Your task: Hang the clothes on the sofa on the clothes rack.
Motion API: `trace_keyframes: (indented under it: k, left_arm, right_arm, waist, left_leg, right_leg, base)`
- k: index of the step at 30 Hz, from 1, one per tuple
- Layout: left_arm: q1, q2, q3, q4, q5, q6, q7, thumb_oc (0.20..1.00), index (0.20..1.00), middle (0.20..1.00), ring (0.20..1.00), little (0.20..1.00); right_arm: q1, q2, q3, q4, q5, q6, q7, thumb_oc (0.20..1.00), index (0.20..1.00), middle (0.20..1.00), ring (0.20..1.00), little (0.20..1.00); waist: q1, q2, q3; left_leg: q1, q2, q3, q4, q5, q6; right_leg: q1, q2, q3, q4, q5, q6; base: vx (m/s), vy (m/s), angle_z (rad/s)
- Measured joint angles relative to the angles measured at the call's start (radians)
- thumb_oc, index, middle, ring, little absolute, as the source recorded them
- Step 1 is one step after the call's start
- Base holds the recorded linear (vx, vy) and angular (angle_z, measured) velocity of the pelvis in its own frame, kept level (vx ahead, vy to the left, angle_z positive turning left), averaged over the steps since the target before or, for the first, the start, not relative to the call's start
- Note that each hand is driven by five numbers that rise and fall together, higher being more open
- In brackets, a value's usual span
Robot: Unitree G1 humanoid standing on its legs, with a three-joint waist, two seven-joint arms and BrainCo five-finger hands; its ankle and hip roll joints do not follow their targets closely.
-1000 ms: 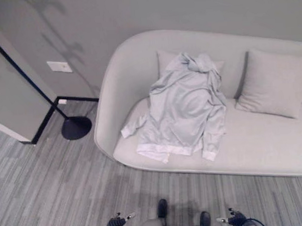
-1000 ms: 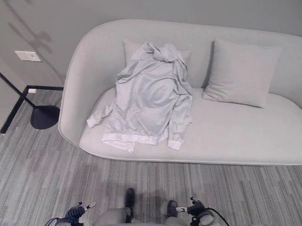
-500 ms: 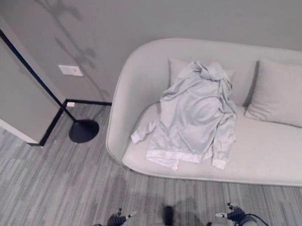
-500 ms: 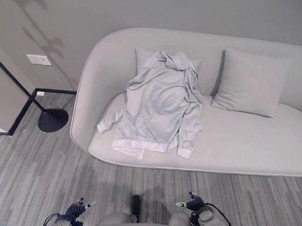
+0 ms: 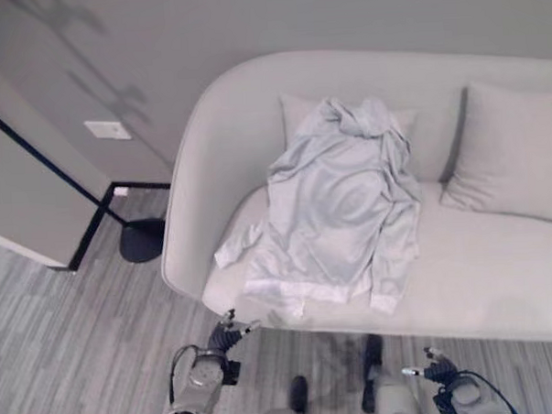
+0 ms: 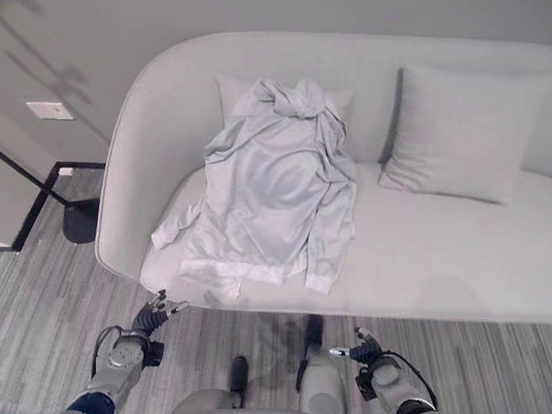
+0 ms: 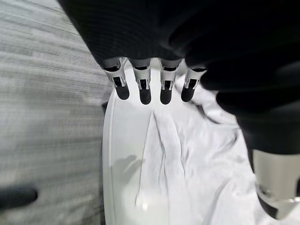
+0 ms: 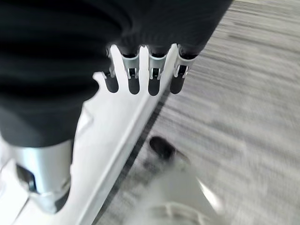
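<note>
Grey striped flooring [image 5: 71, 344] ran up to the pale sofa [image 5: 499, 289], where the light jacket [image 5: 335, 204] lay spread flat against a cushion [image 5: 295, 110]. I judged nothing done yet: my left hand [image 5: 225, 336] and right hand [image 6: 360, 352] hovered low, fingers straight and empty; the rack's dark base [image 5: 138, 240] stood beside the sofa.

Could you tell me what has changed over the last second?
The left hand has risen toward the sofa's front edge, fingers straight, holding nothing; the right hand has lifted slightly, also open. The camera shifted. The light grey jacket lies spread on the sofa as before, untouched, and the cushion has not moved.
</note>
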Motion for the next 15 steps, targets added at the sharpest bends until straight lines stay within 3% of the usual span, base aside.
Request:
trace_keyframes:
  k: [2, 3, 5, 8, 10, 11, 12, 13, 14, 15]
  left_arm:
    - [0.015, -0.003, -0.001, -0.024, -0.024, 0.0, -0.004, 1.0, 1.0, 1.0, 1.0, 1.0]
    - [0.014, -0.001, -0.001, -0.039, -0.036, 0.0, -0.005, 1.0, 1.0, 1.0, 1.0, 1.0]
    - [0.006, -0.003, -0.007, -0.054, -0.036, -0.001, -0.006, 1.0, 1.0, 1.0, 1.0, 1.0]
    - [-0.03, -0.013, -0.026, -0.058, -0.036, 0.0, -0.006, 1.0, 1.0, 1.0, 1.0, 1.0]
    - [-0.074, -0.011, -0.031, -0.064, -0.037, -0.001, -0.005, 1.0, 1.0, 1.0, 1.0, 1.0]
    - [-0.088, -0.01, -0.033, -0.074, -0.038, -0.001, -0.004, 1.0, 1.0, 1.0, 1.0, 1.0]
    - [-0.106, -0.009, -0.045, -0.088, -0.038, -0.004, -0.001, 1.0, 1.0, 1.0, 1.0, 1.0]
    - [-0.118, -0.009, -0.053, -0.089, -0.038, -0.004, 0.002, 1.0, 1.0, 1.0, 1.0, 1.0]
    - [-0.117, -0.005, -0.064, -0.09, -0.038, 0.001, 0.005, 1.0, 1.0, 1.0, 1.0, 1.0]
    - [-0.096, 0.005, -0.06, -0.121, -0.038, 0.002, 0.006, 1.0, 1.0, 1.0, 1.0, 1.0]
  right_arm:
    - [-0.006, -0.002, -0.018, -0.002, 0.001, -0.005, -0.011, 1.0, 1.0, 1.0, 1.0, 1.0]
    - [-0.013, -0.003, -0.023, -0.005, 0.001, -0.005, -0.019, 1.0, 1.0, 1.0, 1.0, 1.0]
    - [-0.019, -0.012, -0.019, -0.021, 0.001, -0.009, -0.021, 1.0, 1.0, 1.0, 1.0, 1.0]
    - [-0.026, -0.051, 0.016, -0.057, 0.001, -0.011, -0.026, 1.0, 1.0, 1.0, 1.0, 1.0]
    - [-0.031, -0.07, 0.015, -0.108, 0.001, -0.009, -0.028, 1.0, 1.0, 1.0, 1.0, 1.0]
    - [-0.037, -0.08, 0.011, -0.131, 0.002, -0.012, -0.03, 1.0, 1.0, 1.0, 1.0, 1.0]
    - [-0.053, -0.093, 0.008, -0.148, 0.002, -0.013, -0.037, 1.0, 1.0, 1.0, 1.0, 1.0]
    - [-0.065, -0.099, 0.008, -0.152, 0.002, -0.014, -0.038, 1.0, 1.0, 1.0, 1.0, 1.0]
    - [-0.086, -0.108, 0.022, -0.177, -0.006, -0.005, -0.041, 1.0, 1.0, 1.0, 1.0, 1.0]
    - [-0.076, -0.106, 0.017, -0.214, -0.009, -0.007, -0.04, 1.0, 1.0, 1.0, 1.0, 1.0]
  waist:
    - [0.002, -0.002, -0.002]
    - [0.009, -0.02, -0.007]
    - [0.018, -0.042, -0.008]
    - [0.018, -0.027, -0.003]
    - [0.018, -0.024, 0.021]
    - [0.018, -0.022, 0.03]
    - [0.019, -0.016, 0.041]
    - [0.024, -0.009, 0.05]
    - [0.026, 0.013, 0.052]
    - [0.029, 0.022, 0.049]
  left_leg:
    - [0.005, 0.046, -0.008, 0.034, -0.015, -0.023]
    - [-0.038, 0.049, -0.013, 0.133, -0.033, -0.051]
    - [-0.121, 0.043, -0.022, 0.305, -0.053, -0.074]
    - [-0.201, 0.042, -0.067, 0.43, -0.064, -0.091]
    - [-0.222, 0.05, -0.062, 0.334, -0.062, -0.089]
    - [-0.222, 0.047, -0.06, 0.226, -0.054, -0.082]
    - [-0.244, 0.042, -0.058, 0.072, -0.005, -0.082]
    - [-0.261, 0.039, -0.056, 0.037, 0.019, -0.084]
    - [-0.266, 0.037, -0.003, 0.001, 0.04, -0.057]
    - [-0.263, 0.039, -0.016, 0.003, 0.065, -0.051]
  right_leg:
    - [0.027, 0.048, -0.022, -0.001, -0.02, -0.04]
    - [0.033, 0.064, -0.023, -0.003, -0.049, -0.057]
    - [0.035, 0.063, -0.013, 0.003, -0.046, -0.083]
    - [0.042, 0.071, -0.008, 0.0, -0.077, -0.119]
    - [0.04, 0.071, -0.003, -0.003, -0.082, -0.121]
    - [0.036, 0.07, 0.0, -0.003, -0.082, -0.118]
    - [0.017, 0.07, 0.007, -0.004, -0.082, -0.114]
    - [0.012, 0.075, 0.009, -0.004, -0.081, -0.113]
    - [0.013, 0.098, 0.032, -0.004, -0.078, -0.103]
    - [0.013, 0.106, 0.043, -0.004, -0.077, -0.102]
  base:
    - [0.1, -0.154, 0.11]
    - [0.05, -0.114, 0.03]
    - [0.04, -0.067, -0.15]
    - [0.07, 0.007, -0.03]
    - [0.06, 0.092, 0.0]
    - [0.07, 0.132, -0.13]
    - [0.15, 0.189, -0.24]
    - [0.16, 0.207, -0.57]
    - [0.15, 0.196, -0.72]
    - [0.06, 0.157, -0.81]
